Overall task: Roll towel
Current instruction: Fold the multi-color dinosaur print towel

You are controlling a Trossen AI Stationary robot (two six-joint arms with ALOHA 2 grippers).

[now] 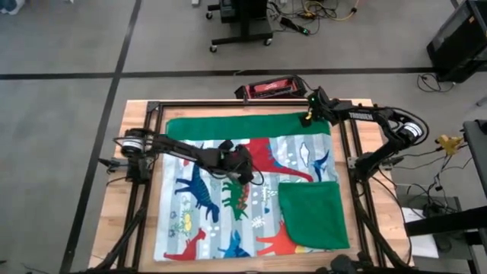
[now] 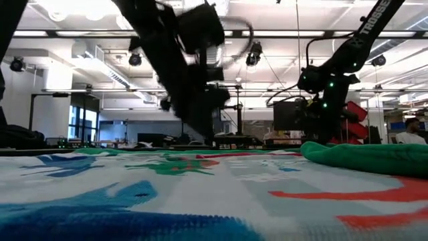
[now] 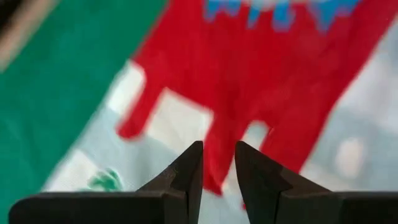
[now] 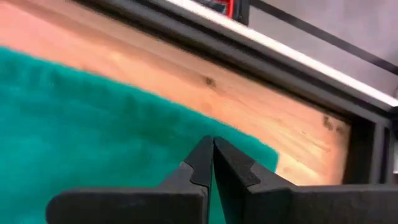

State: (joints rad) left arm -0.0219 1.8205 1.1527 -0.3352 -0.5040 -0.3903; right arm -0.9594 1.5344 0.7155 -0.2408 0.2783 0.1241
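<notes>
The towel (image 1: 228,205) lies spread on the wooden table, dinosaur print up. Its far edge is folded over into a green band (image 1: 243,125), and its near right corner is folded over into a green flap (image 1: 312,213). My left gripper (image 3: 219,155) hangs above the towel's middle (image 1: 245,169), over a red dinosaur, slightly open with nothing between its fingers. My right gripper (image 4: 213,144) is shut, at the right end of the green band (image 1: 306,119) close to the towel's far right corner. My right gripper's shut fingertips point slanting down at the green band's far edge (image 4: 249,149) near its right corner. I cannot tell whether they touch the cloth.
A black frame rail (image 1: 152,152) runs around the table. A red and black box (image 1: 268,89) lies just beyond the far rail. A strip of bare wood (image 4: 249,93) shows between the towel's far edge and the rail. A person (image 2: 416,130) shows far off in the room.
</notes>
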